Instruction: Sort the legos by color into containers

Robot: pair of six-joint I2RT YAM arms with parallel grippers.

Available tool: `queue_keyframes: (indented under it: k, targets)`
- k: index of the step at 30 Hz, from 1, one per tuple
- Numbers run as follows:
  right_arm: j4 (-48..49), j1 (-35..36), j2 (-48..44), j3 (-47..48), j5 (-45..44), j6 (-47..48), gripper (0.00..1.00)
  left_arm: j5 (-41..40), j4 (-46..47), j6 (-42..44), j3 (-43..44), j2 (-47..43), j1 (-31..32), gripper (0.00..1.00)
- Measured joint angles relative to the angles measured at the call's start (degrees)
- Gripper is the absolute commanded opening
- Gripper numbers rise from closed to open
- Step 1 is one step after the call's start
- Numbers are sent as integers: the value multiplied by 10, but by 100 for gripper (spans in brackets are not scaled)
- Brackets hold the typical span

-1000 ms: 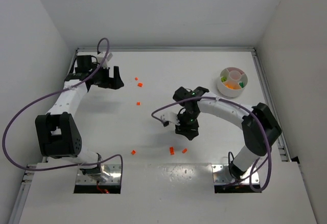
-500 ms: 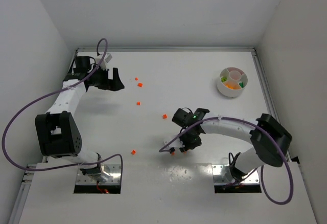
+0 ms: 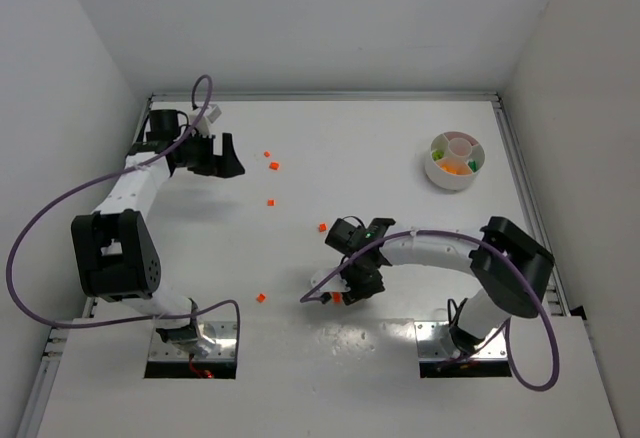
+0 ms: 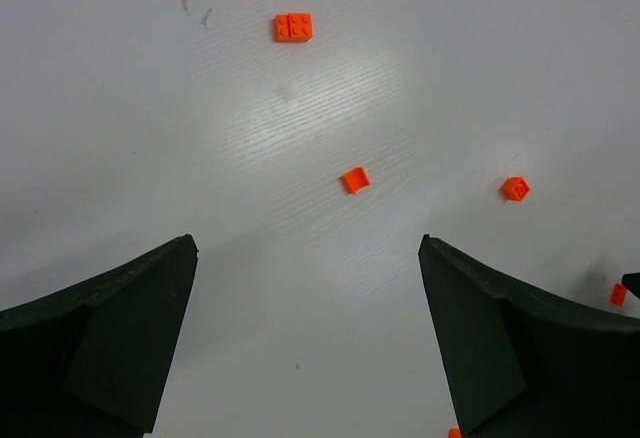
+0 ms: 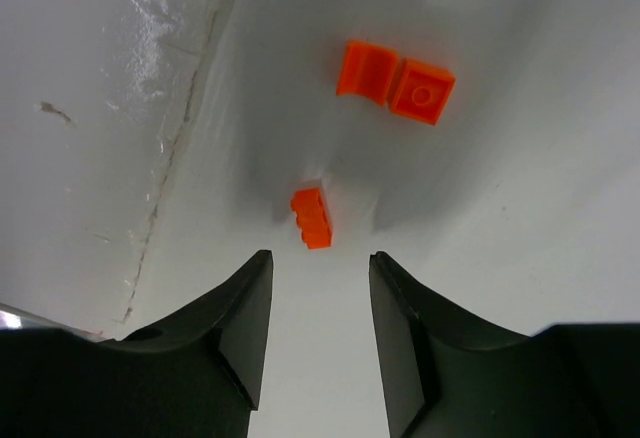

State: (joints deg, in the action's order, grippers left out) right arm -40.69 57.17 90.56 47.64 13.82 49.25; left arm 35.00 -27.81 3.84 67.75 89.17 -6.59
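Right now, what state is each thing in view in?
left end effector, open, empty, over the table.
right end effector, open, empty, just short of an orange lego.
dish, upright, holding yellow, orange and green legos.
other orange legos, scattered on the table, outside the dish.

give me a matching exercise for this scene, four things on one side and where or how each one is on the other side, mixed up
Things:
1. left gripper
2. right gripper
3. white dish
4. two-by-two orange brick

Places or states:
a. far right of the table, with green, yellow and orange legos inside
b. lying studs up on the table
c. jaws wide apart, nothing between them
d. jaws partly apart, a small orange brick just ahead of its fingertips

Pairs: 1-c, 2-d, 3-a, 4-b
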Motion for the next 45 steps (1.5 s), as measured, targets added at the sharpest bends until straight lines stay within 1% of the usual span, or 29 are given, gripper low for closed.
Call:
queue_keyframes:
  k: [12, 16, 19, 20, 23, 29, 30, 38, 39, 40, 41, 42, 44, 45]
  targets:
    - [3, 23, 40, 14, 14, -27, 44, 13, 0, 3, 0, 16, -17, 100]
    - [15, 27, 57, 19, 12, -45, 40, 19, -3, 7, 0, 19, -22, 100]
    - [28, 29, 61, 22, 8, -57, 32, 21, -9, 15, 2, 19, -30, 100]
    - [34, 29, 63, 21, 3, -63, 26, 22, -12, 16, 4, 19, -33, 100]
    - [50, 30, 63, 20, -7, -69, 16, 23, -20, 24, 7, 19, -42, 100]
    - [76, 30, 50, 3, -19, -82, 4, 23, -32, 33, 11, 23, -52, 100]
    - [81, 30, 47, 0, -19, -85, 0, 24, -32, 33, 13, 26, -52, 100]
    - [97, 27, 32, -13, -28, -111, 0, 37, -35, 24, 36, 46, -52, 100]
    - [97, 26, 32, -11, -33, -113, 10, 39, -35, 23, 37, 46, -52, 100]
    - [98, 24, 32, -8, -42, -119, 16, 41, -34, 20, 38, 46, -52, 100]
    - [99, 22, 32, -5, -49, -126, 18, 42, -34, 18, 38, 46, -52, 100]
    - [97, 18, 32, 2, -57, -132, 15, 43, -35, 17, 38, 46, -52, 100]
    - [94, 7, 33, 24, -66, -145, 4, 45, -35, 15, 38, 46, -52, 100]
    - [94, -4, 33, 41, -68, -155, 2, 45, -34, 14, 38, 45, -52, 100]
